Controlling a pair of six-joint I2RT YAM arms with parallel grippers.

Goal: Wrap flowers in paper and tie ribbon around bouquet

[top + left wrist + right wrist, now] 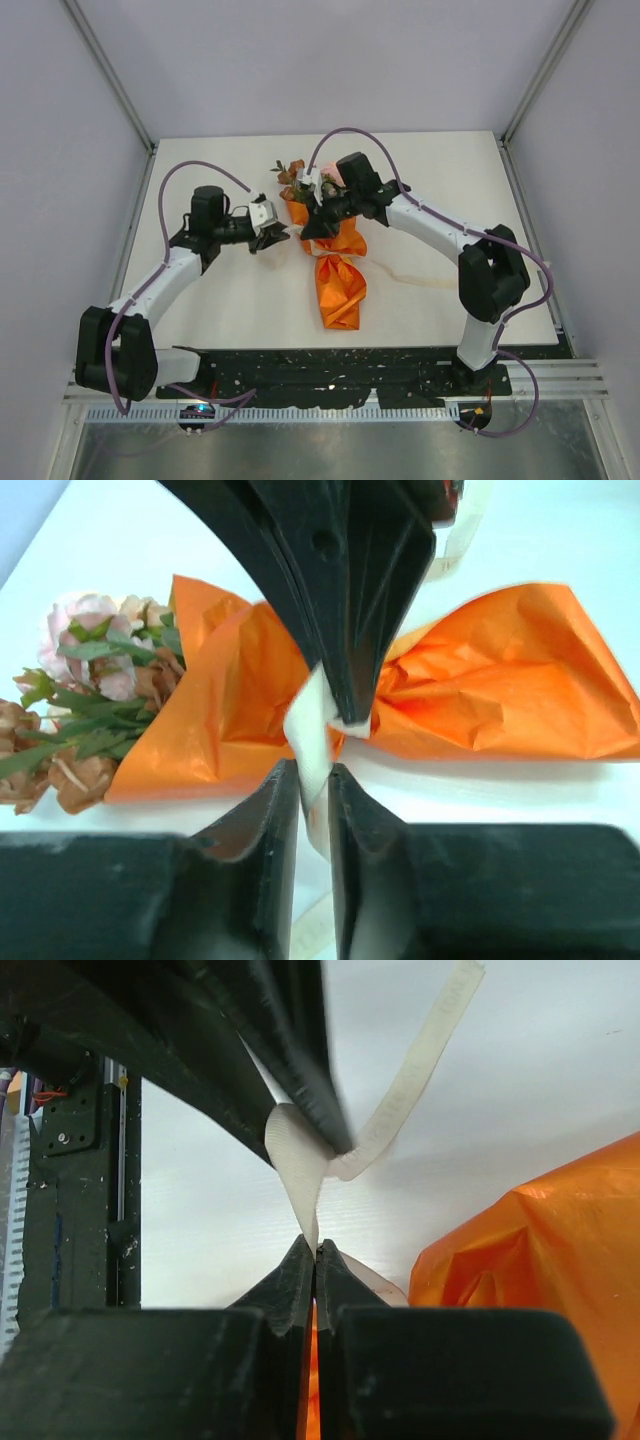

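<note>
The left pincer (314,780) is seen slightly open and the right pincer (316,1255) closed to a sliver on the ribbon (310,730), with the bouquet (480,700) lying on the bench (560,530) just beyond the left tips; the floppy strip could be slipped free if pulled unevenly.

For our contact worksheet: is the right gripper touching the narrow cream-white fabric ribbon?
Touching. The right wrist view shows the right gripper shut on the cream-white ribbon.
</note>
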